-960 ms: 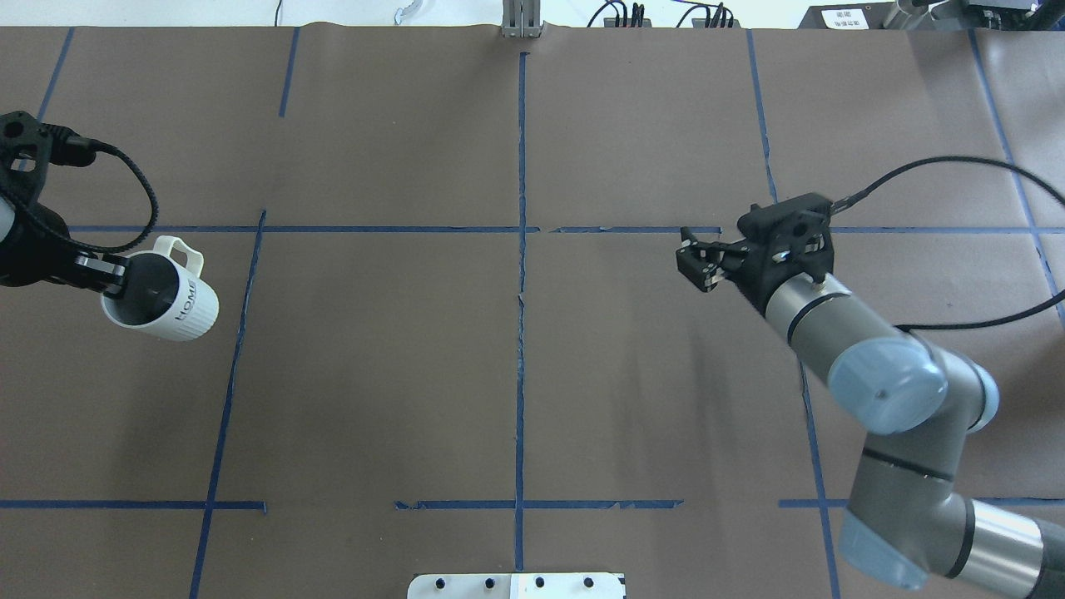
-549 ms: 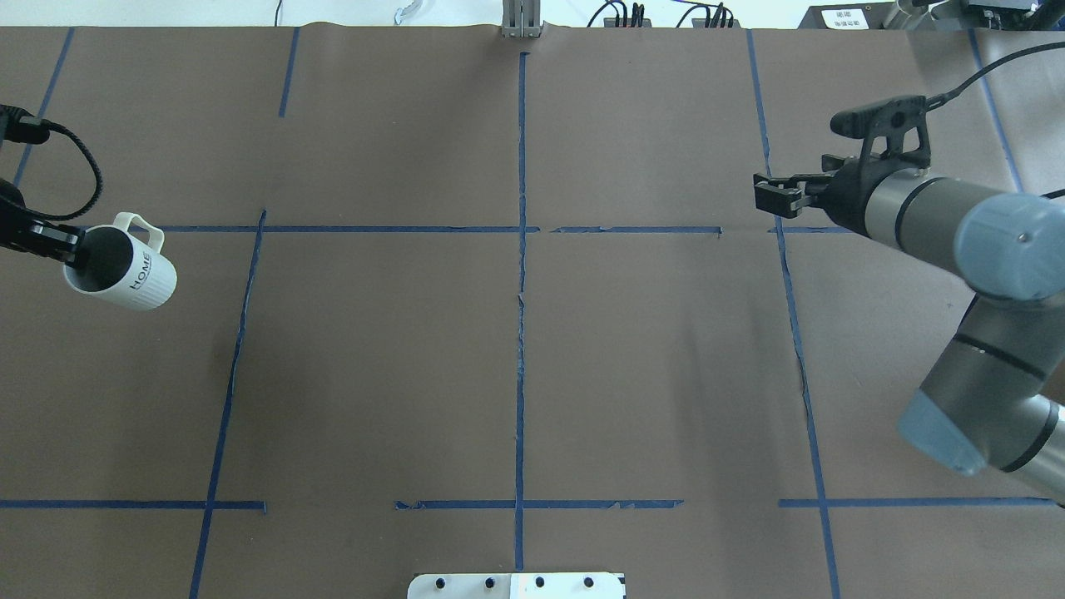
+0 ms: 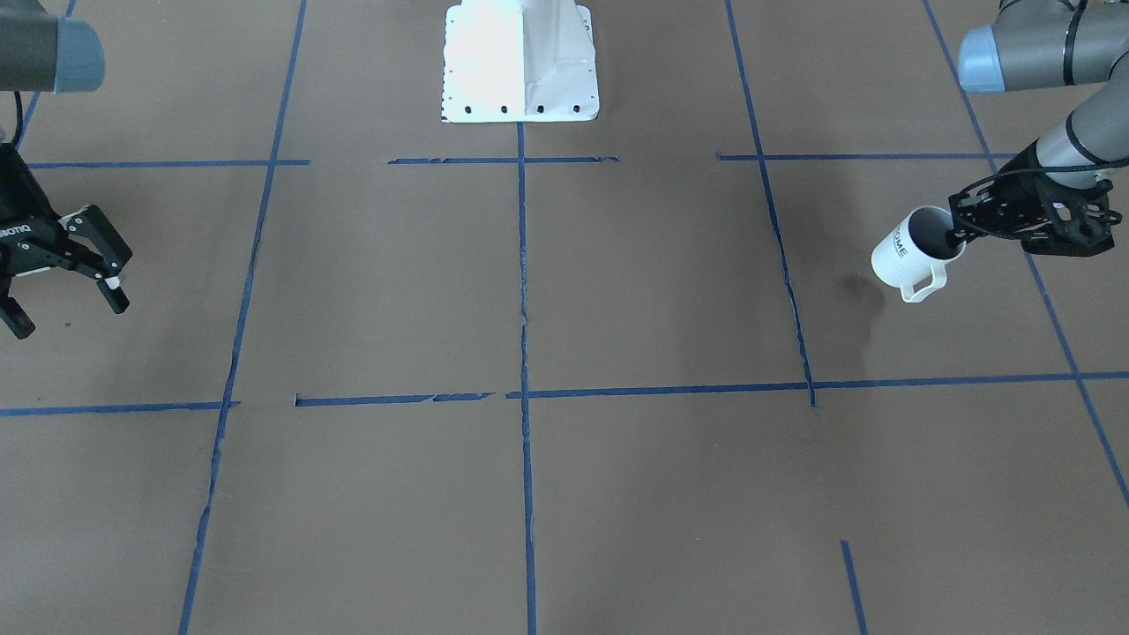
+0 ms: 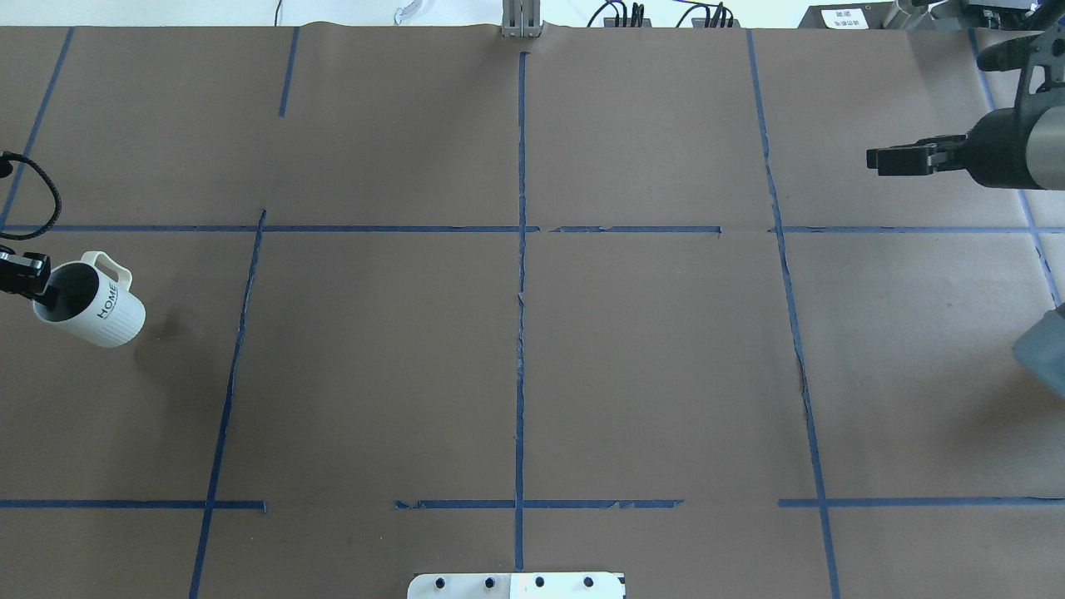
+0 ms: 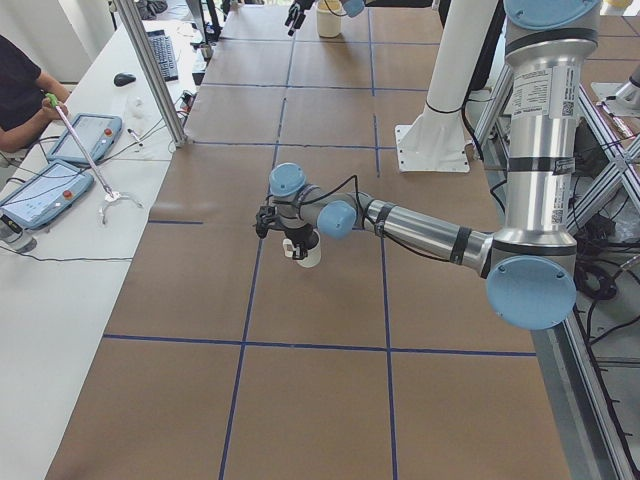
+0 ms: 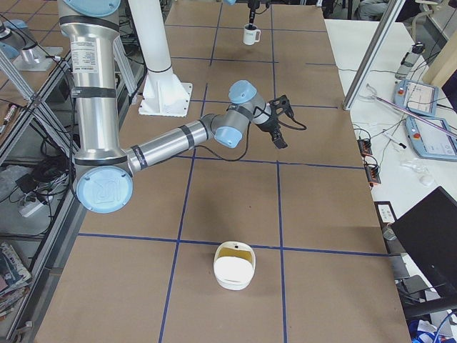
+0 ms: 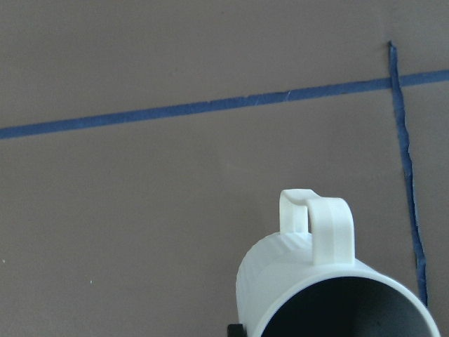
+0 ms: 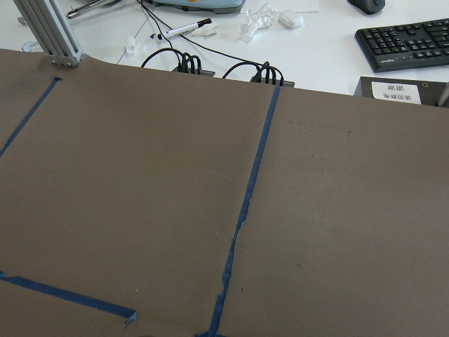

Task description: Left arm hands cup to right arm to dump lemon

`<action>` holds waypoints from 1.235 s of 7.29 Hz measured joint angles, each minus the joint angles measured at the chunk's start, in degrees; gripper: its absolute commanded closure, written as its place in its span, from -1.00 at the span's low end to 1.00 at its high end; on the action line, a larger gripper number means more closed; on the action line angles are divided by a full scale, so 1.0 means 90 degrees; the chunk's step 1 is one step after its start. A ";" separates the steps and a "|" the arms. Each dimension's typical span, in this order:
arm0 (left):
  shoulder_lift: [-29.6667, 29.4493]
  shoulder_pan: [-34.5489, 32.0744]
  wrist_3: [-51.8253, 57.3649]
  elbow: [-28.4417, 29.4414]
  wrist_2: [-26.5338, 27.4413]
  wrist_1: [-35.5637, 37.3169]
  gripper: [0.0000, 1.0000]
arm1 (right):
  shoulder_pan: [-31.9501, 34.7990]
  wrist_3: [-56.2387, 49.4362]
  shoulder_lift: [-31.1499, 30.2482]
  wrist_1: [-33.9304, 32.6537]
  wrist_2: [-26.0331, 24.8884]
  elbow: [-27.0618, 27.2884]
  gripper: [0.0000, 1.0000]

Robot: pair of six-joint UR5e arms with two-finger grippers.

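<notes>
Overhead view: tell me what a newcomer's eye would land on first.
The off-white cup draws the eye, tilted and held above the table at the left edge, its rim pinched by the left gripper. Opposite it, the right gripper hangs open and empty near the right edge.

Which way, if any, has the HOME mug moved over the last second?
Yes. In the overhead view the HOME mug has shifted left, farther from the vertical blue tape line and nearer the view's left edge.
</notes>
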 measured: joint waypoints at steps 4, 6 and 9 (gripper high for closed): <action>0.0389 0.0004 -0.0110 0.0379 0.0435 -0.1199 0.84 | 0.0081 -0.0053 -0.0127 -0.0007 0.0154 0.0180 -1.00; 0.0446 0.0033 -0.0108 0.0547 0.0547 -0.1599 0.63 | 0.0077 -0.0053 -0.0128 -0.0009 0.0159 0.0218 -1.00; 0.0457 0.0053 -0.0111 0.0585 0.0556 -0.1660 -1.00 | 0.0124 -0.0054 -0.0148 -0.0032 0.0374 0.0269 -1.00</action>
